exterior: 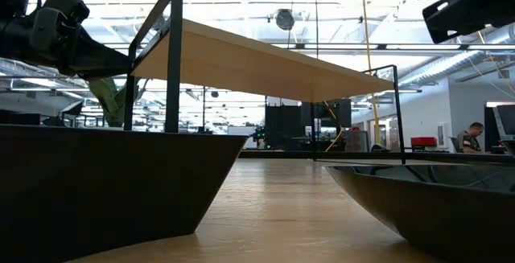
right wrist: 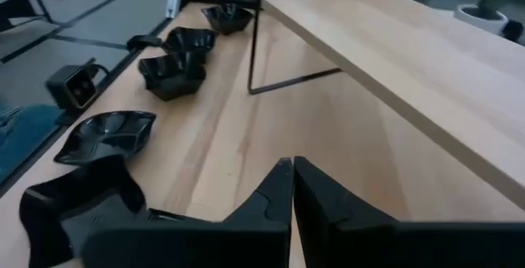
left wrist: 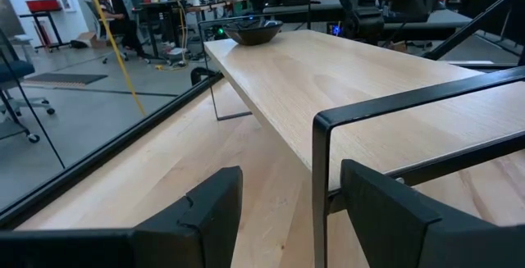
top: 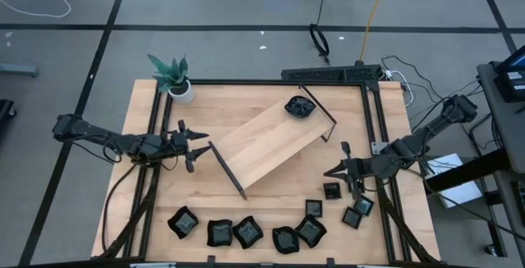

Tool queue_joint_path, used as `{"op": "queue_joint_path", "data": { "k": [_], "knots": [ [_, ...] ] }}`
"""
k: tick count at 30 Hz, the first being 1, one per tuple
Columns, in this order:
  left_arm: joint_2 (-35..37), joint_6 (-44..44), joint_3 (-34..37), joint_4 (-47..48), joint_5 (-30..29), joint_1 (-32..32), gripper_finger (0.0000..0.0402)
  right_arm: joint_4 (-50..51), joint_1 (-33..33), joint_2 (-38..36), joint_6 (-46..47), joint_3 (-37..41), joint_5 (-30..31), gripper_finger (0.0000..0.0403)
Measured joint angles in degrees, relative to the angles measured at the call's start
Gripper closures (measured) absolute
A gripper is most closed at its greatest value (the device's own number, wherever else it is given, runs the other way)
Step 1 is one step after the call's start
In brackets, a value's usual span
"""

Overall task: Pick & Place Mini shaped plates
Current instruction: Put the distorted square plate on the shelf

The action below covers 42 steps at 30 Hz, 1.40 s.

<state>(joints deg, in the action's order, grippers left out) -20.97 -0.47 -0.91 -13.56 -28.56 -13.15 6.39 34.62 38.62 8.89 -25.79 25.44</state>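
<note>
Pale wood is filling the middle of the high view, where the wooden tray [top: 271, 145] is lying diagonally on the table [top: 205, 190], carrying one black dish [top: 300, 106] at its upper-right end. The other mini shaped plates [top: 246, 232] are sitting in a curved row along the lower edge of the frame, with smaller square ones [top: 331, 191] rising toward the lower right. The left tool [top: 194, 146] is hovering at centre left, fingers spread, just beside the tray's lower-left rail [top: 227, 170]. The right tool [top: 338, 170] is hovering at centre right above the square plates, fingers pressed together, gripping nothing. A potted plant [top: 172, 75] is standing at the upper left.
</note>
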Motion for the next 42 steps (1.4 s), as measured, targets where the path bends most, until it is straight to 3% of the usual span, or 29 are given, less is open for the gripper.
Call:
{"op": "queue_joint_path", "data": {
  "k": [11, 22, 28, 42],
  "knots": [
    [0.0, 0.0, 0.0, 0.0, 0.0, 0.0, 0.0192, -9.5, 0.8, -2.1, -6.3, 7.2, 0.0, 0.0403],
    [0.0, 0.0, 0.0, 0.0, 0.0, 0.0, 0.0192, -11.7, 0.8, -3.2, -11.1, 8.4, 0.0, 0.0403],
    [0.0, 0.0, 0.0, 0.0, 0.0, 0.0, 0.0192, -11.9, 0.7, -7.9, -10.4, 10.8, 0.0, 0.0403],
    [0.0, 0.0, 0.0, 0.0, 0.0, 0.0, 0.0192, -29.8, 0.7, -18.4, -14.3, 24.6, 0.2, 0.0403]
  ]
}}
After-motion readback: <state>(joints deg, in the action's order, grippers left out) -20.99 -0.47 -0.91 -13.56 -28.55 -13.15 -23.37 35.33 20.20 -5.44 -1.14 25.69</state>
